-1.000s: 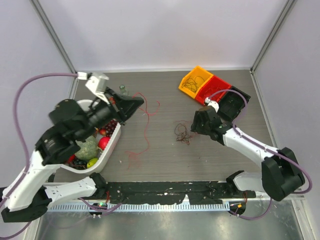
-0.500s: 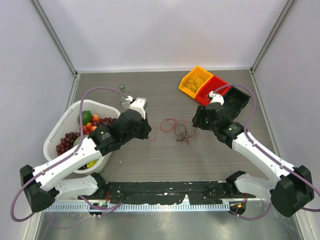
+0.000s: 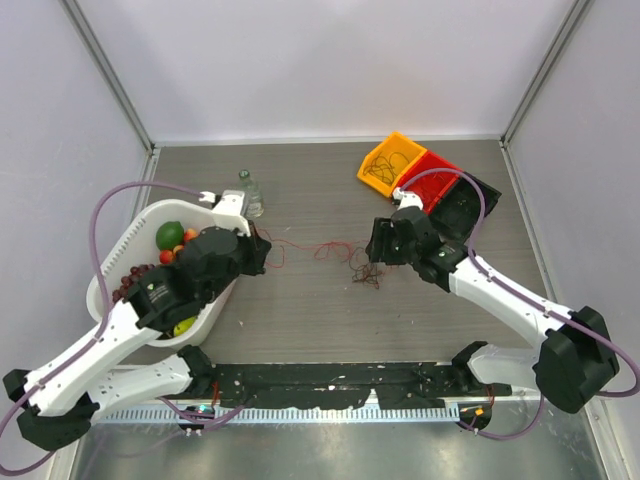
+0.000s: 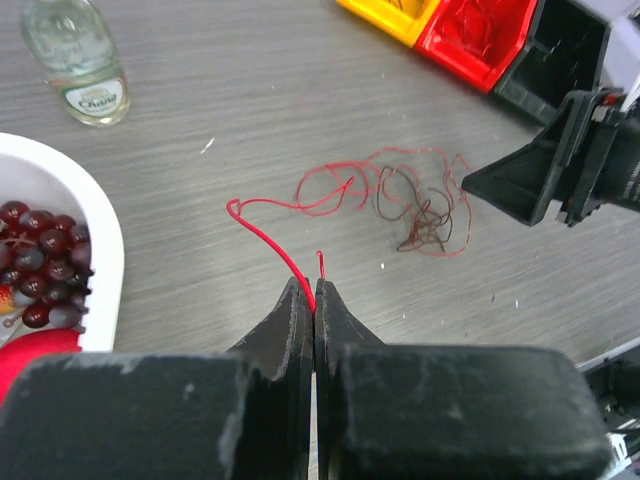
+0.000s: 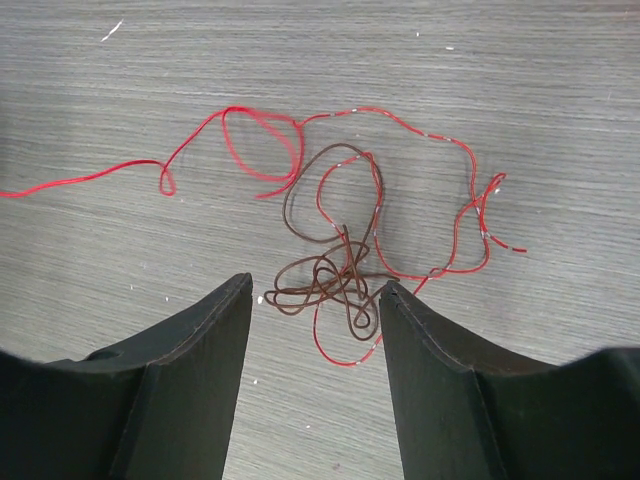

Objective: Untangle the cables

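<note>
l. hand [image 4: 314, 292] is gripping red cable [image 4: 272, 247] tight near its end. r. hand [image 5: 315, 295] is hanging released over brown/red cable tangle [image 5: 335, 275], lying on counter [image 5: 560, 90] centre.

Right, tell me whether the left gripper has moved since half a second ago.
Yes. The left gripper, shut on a red cable, has drawn back leftward, toward the white basket.

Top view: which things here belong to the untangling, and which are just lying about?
Job: thin red cable, pinched in the shut left gripper; dark brown tangled cable, by the open right gripper.
Lying about: white fruit basket; small clear glass bottle; yellow, red and black plastic bins.
</note>
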Robot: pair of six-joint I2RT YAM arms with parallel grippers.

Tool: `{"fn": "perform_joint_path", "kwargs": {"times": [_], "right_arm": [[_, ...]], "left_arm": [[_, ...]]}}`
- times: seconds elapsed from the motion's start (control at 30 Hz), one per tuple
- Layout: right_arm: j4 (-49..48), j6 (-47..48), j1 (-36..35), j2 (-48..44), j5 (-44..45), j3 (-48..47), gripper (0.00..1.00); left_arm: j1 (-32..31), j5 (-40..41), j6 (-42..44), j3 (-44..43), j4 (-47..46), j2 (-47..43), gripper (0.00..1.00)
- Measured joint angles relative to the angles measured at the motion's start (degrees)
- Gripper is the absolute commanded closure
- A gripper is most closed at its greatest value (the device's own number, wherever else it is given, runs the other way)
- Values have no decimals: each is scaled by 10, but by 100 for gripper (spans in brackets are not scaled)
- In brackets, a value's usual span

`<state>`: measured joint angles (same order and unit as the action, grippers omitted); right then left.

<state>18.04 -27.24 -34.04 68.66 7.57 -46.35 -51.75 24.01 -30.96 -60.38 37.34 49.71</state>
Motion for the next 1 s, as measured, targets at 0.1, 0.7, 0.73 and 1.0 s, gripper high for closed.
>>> {"fn": "perform_joint_path", "kwargs": {"times": [0.1,0.7,0.73,1.0], "right_arm": [[-6,0,-2,7,-2,-5,41],[-17,-1,-20,38,-24,-30,41],[-18,-1,-20,38,-26,-33,41],[-33,0,-20,84,-51,-65,41]], "left_arm": [[0,15,0,-2,0,-21,100],[37,-86,-23,38,-126,292,90],[49,-101,-28,38,-136,309,82],[101,-187,-51,43,-185,335,32]]}}
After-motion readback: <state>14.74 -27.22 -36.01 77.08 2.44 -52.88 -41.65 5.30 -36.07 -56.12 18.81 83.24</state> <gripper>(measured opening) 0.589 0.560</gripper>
